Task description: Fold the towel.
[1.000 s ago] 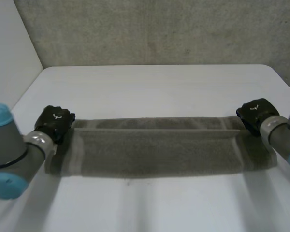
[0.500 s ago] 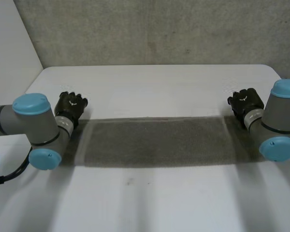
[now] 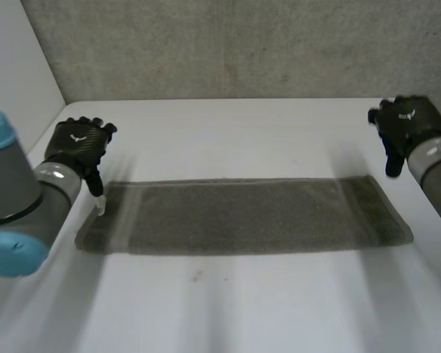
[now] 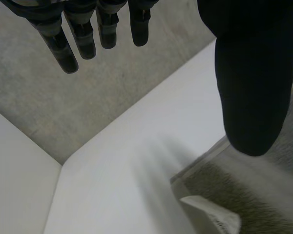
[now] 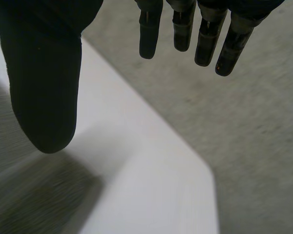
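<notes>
A grey towel [image 3: 242, 215] lies flat on the white table [image 3: 228, 140] as a long folded strip running from left to right. My left hand [image 3: 77, 143] hovers above the strip's far left corner, open and holding nothing. In the left wrist view its straight fingers [image 4: 83, 41] and thumb [image 4: 251, 83] hang apart over the towel corner [image 4: 224, 195], where a white label [image 4: 212, 214] sticks up. My right hand [image 3: 406, 125] is raised above the far right corner, open and empty. The right wrist view shows its fingers [image 5: 205, 36] and thumb [image 5: 44, 83] spread above the towel's edge [image 5: 34, 195].
A grey wall [image 3: 228, 48] runs behind the table's far edge. A white panel [image 3: 15, 81] stands along the left side. Bare table top lies in front of and behind the towel.
Both hands have let go of the towel's far corners, opened and lifted away. The towel now lies as a narrower folded strip.
</notes>
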Controlling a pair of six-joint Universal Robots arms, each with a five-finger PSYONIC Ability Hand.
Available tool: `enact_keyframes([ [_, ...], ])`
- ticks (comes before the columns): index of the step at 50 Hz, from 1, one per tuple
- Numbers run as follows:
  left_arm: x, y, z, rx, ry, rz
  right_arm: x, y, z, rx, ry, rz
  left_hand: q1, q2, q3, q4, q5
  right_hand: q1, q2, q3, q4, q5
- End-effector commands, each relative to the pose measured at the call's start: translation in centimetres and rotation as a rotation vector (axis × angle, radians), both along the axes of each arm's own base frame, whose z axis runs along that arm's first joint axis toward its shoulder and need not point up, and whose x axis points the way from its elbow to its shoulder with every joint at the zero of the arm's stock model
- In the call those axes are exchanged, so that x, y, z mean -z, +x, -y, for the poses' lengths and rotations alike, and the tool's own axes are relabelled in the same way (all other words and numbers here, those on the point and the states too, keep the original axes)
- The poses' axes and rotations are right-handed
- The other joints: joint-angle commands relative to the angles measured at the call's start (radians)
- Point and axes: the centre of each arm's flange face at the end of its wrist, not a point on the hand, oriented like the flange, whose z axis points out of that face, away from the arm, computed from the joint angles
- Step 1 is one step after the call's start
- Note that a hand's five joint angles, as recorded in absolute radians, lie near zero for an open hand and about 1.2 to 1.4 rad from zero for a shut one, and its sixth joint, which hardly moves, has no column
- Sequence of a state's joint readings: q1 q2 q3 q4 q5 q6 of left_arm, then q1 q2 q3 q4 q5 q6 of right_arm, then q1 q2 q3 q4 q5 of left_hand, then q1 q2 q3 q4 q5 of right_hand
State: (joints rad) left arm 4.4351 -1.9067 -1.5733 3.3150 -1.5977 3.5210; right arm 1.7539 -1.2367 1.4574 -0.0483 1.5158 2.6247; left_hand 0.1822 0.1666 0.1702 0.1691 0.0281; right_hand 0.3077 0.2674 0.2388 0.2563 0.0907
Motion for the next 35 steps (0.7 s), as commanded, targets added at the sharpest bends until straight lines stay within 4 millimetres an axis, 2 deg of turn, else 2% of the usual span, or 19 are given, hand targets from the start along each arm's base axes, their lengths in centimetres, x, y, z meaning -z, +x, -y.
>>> enact_keyframes([
  [1, -0.8, 1.3, -4.0, 0.038, 0.010, -0.117, 2.9, -2.7, -3.4, -0.001, 0.186, -0.001, -0.008, 0.008, 0.004, 0.005, -0.028, -0.133, -0.093, -0.064, -0.082, -0.091],
  [2, -0.8, 1.4, -4.0, 0.038, 0.010, -0.117, 2.9, -2.7, -3.4, -0.001, 0.186, -0.001, -0.008, 0.008, 0.004, 0.005, -0.028, -0.133, -0.093, -0.064, -0.082, -0.091],
  [4, -0.6, 1.5, -4.5, 0.043, 0.016, -0.142, 4.5, -3.8, -4.0, 0.010, 0.245, 0.010, -0.008, 0.008, 0.004, 0.005, -0.028, -0.133, -0.093, -0.064, -0.082, -0.091],
  [10, 0.4, 1.6, -5.2, 0.044, 0.015, -0.217, 6.3, -5.0, -4.4, -0.009, 0.292, 0.047, -0.008, 0.008, 0.004, 0.005, -0.028, -0.114, -0.074, -0.045, -0.063, -0.072],
  [20, 1.6, 2.1, -5.0, 0.024, -0.020, -0.263, 9.6, -5.9, -3.0, -0.058, 0.293, 0.092, -0.008, 0.008, 0.004, 0.005, -0.028, 0.197, 0.237, 0.265, 0.248, 0.239],
  [35, 2.2, 2.1, -5.4, 0.027, -0.003, -0.258, 11.3, -6.6, -1.7, -0.039, 0.271, 0.080, -0.008, 0.008, 0.004, 0.005, -0.028, 0.353, 0.393, 0.422, 0.404, 0.395],
])
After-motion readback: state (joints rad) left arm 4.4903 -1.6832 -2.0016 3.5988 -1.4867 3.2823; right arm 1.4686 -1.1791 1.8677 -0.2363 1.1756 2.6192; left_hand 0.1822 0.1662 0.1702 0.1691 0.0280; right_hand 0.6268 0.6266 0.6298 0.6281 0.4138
